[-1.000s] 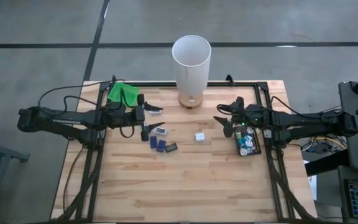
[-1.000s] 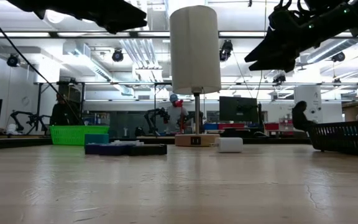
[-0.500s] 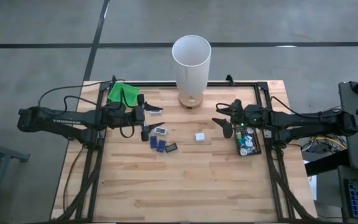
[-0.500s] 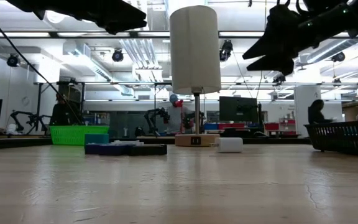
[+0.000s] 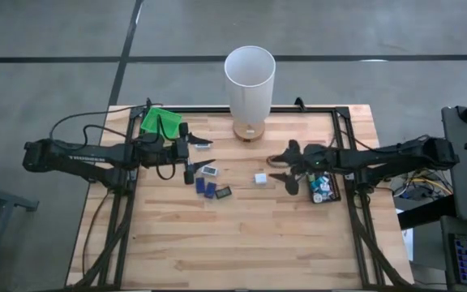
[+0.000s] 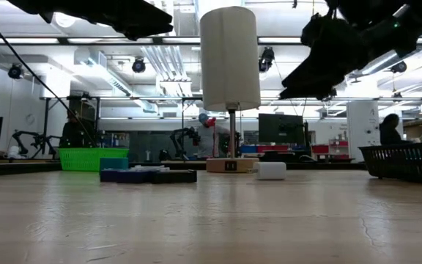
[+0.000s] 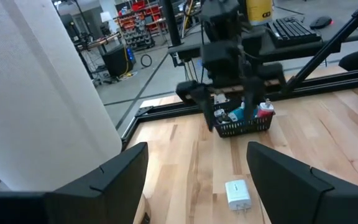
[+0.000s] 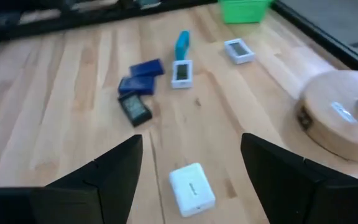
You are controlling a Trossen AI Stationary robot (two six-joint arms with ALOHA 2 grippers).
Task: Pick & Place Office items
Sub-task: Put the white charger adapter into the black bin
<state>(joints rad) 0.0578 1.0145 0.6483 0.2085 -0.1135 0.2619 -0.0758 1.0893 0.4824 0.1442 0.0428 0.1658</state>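
A pale, light-brown wood-plank pattern is shown by the desk [image 5: 242, 235], on which a white block [image 5: 261, 178], dark blue rectangles [image 5: 205, 187], a black piece [image 5: 223, 192] and a teal bit [image 8: 182, 43] are seen. A bright green tray [image 5: 160, 122] and a black mesh tray [image 5: 323, 187] holding white, teal and red pieces are seen at opposite sides. The tall cylinder [image 5: 250, 81] is coloured white above a tan wooden base, and both arms are dark.
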